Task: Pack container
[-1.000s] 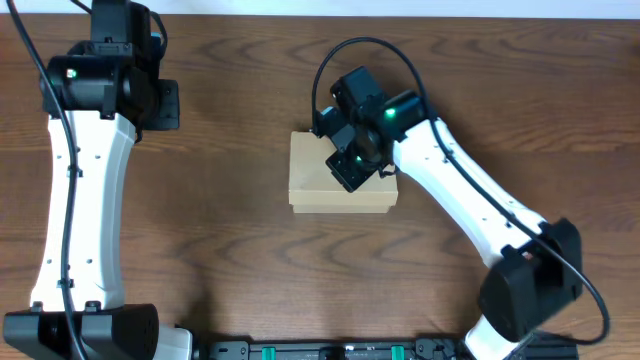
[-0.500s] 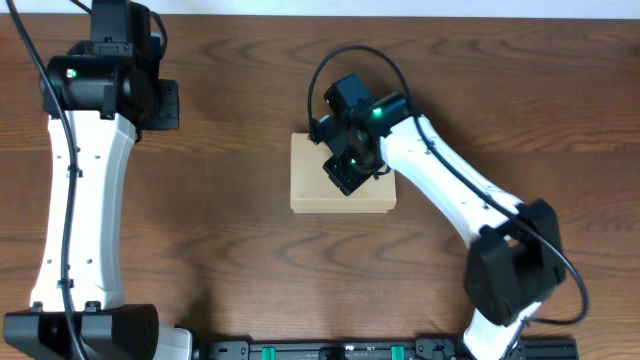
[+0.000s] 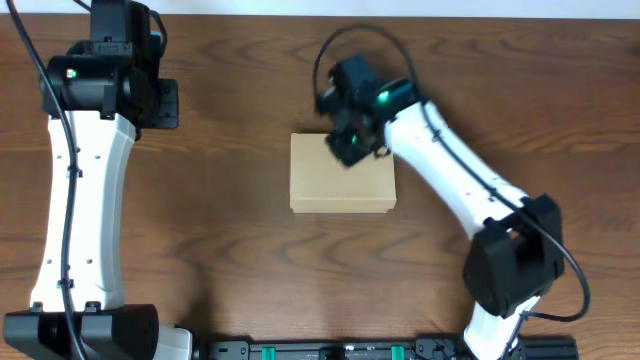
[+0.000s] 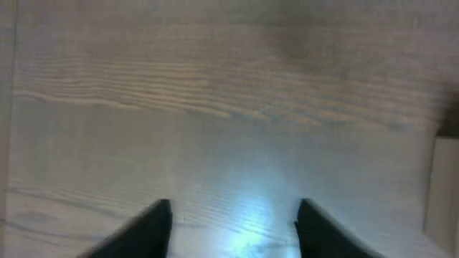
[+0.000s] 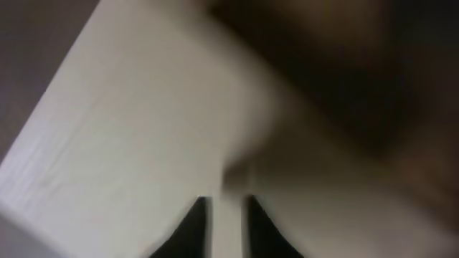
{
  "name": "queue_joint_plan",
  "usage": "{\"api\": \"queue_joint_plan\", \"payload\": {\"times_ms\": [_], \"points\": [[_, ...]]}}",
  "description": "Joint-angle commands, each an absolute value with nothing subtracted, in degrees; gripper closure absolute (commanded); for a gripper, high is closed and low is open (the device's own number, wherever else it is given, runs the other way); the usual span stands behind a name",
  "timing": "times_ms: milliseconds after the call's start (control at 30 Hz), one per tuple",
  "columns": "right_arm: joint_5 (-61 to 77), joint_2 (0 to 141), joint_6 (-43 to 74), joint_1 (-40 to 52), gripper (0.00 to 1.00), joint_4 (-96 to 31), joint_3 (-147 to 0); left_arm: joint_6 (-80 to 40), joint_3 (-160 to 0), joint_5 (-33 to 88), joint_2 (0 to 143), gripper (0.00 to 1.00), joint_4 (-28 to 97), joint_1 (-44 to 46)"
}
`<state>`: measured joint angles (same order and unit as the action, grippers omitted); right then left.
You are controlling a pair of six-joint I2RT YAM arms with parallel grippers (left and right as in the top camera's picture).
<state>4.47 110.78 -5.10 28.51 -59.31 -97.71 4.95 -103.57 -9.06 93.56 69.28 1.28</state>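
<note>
I see the container (image 3: 343,190) mid-table, lid down, with my right gripper (image 3: 349,148) at its back edge; through the blur I cannot tell whether it is pinching anything. My left gripper (image 4: 233,215) hangs spread, well apart. A snagged flap could drag the box askew.

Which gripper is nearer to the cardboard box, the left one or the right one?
Right. The right gripper is at the far edge of the cardboard box, over its top. The left gripper is far off, over bare table toward the far left corner.
</note>
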Motion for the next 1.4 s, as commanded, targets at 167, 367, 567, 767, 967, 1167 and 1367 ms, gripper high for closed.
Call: {"api": "queue_joint_plan", "payload": {"times_ms": [167, 367, 567, 767, 967, 1167, 1367], "points": [[1.9, 106.1, -6.5, 9.1, 0.23, -59.1, -112.6, 7.5, -104.0, -5.6, 94.0, 0.09, 68.7, 0.1], [2.3, 105.1, -5.8, -0.6, 0.38, -63.6, -111.9, 13.8, -103.1, 11.9, 91.5, 0.11, 66.2, -4.1], [3.4, 94.3, -6.3, -2.1, 0.35, -56.1, -100.1, 13.5, -90.7, 12.4, 80.0, 0.09, 58.2, -4.5], [3.5, 78.9, -4.6, -2.1, 0.32, -45.7, -77.6, 6.1, -68.2, 12.8, 67.0, 0.08, 49.7, -4.7], [3.3, 63.0, -4.6, -2.1, 0.29, -40.8, -58.8, 2.1, -55.8, 12.6, 55.2, 0.04, 48.2, -4.7], [-1.2, 50.1, -4.8, -2.1, 0.01, -36.9, -48.1, 0.6, -53.0, 3.7, 45.5, 0.04, 46.8, -4.7], [-6.0, 47.5, -4.8, -2.1, 0.01, -37.1, -44.9, -0.3, -53.0, 3.1, 44.2, 0.05, 46.9, -4.7]]}}
